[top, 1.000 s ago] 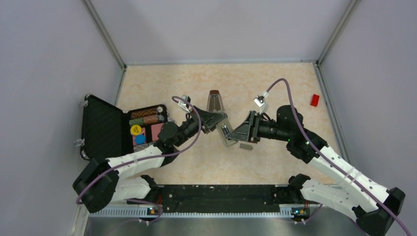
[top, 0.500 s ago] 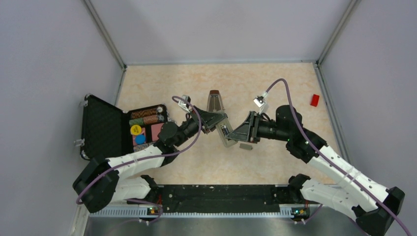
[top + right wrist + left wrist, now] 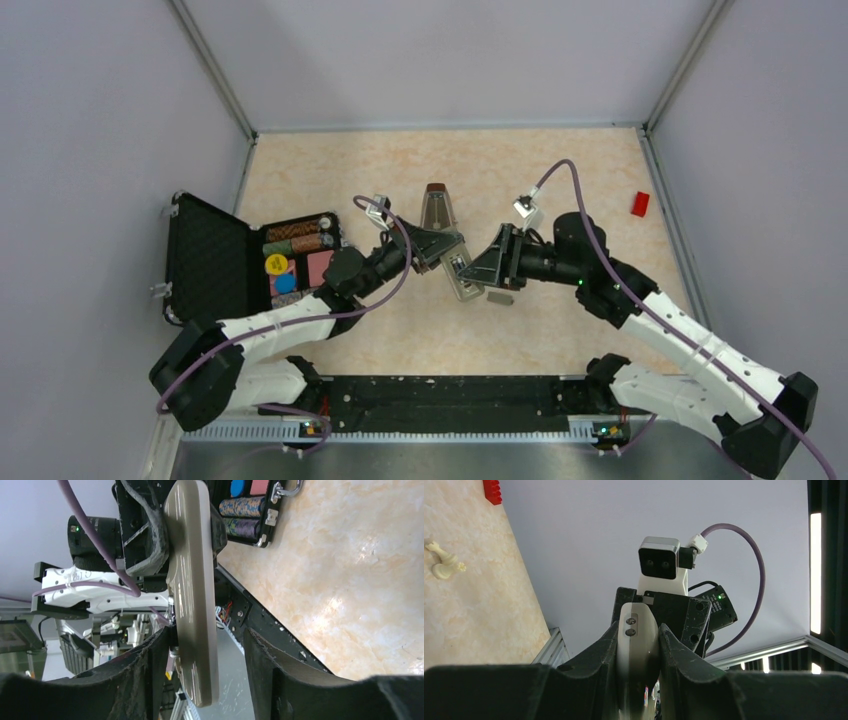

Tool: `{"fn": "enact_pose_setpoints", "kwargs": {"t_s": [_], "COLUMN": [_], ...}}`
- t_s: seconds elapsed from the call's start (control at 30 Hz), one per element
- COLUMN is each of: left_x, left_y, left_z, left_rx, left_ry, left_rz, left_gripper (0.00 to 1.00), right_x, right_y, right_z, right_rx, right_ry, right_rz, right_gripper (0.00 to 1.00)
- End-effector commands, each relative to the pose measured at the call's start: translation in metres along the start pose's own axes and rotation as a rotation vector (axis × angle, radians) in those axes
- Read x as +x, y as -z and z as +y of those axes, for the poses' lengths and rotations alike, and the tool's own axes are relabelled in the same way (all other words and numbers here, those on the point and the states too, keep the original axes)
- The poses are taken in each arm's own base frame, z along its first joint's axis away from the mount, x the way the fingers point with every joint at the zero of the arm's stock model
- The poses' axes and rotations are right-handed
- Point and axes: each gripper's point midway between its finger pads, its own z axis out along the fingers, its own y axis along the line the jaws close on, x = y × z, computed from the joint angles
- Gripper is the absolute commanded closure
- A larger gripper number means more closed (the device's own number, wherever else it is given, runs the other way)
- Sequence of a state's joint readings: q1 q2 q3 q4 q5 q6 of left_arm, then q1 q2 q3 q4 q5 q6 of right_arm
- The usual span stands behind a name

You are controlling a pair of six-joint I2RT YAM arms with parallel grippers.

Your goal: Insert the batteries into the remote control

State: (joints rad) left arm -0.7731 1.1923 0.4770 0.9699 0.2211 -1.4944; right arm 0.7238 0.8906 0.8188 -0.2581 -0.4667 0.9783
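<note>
While left gripper (image 3: 639, 632) pinches remote (image 3: 192, 580) tight, holding it mid-air over table (image 3: 560, 180) centre, right gripper (image 3: 205, 650) sits spread around its free end, gap on one side. Looks like dark battery (image 3: 457, 265) in remote's back. Cover (image 3: 499, 297) flat on table nearby.

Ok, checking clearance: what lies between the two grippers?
The slim white remote control, held by the left gripper, between the fingers of the right gripper; right wrist view.

Pale lilac walls (image 3: 440, 60) around a beige marbled tabletop (image 3: 330, 165) (metal framing (image 3: 214, 72) along the corners)
</note>
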Motion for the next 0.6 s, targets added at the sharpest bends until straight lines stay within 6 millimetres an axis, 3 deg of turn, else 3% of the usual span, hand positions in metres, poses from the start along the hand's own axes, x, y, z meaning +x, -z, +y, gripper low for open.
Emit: {"fn": "enact_pose_setpoints", "kwargs": {"t_s": [0.0, 0.57], "left_x": [0.003, -0.001], "left_y": [-0.002, -0.004], "left_z": [-0.029, -0.028], "left_rx": [0.096, 0.089], "left_ry": [-0.015, -0.023], "left_rz": [0.016, -0.003], "left_gripper": [1.0, 1.0], "right_x": [-0.011, 0.011], "right_y": [0.006, 0.017], "right_z": [0.01, 0.015], "right_rx": [-0.019, -0.075], "right_ry": [0.041, 0.128], "right_rz": [-0.057, 0.041], "right_gripper": [0.43, 0.36]}}
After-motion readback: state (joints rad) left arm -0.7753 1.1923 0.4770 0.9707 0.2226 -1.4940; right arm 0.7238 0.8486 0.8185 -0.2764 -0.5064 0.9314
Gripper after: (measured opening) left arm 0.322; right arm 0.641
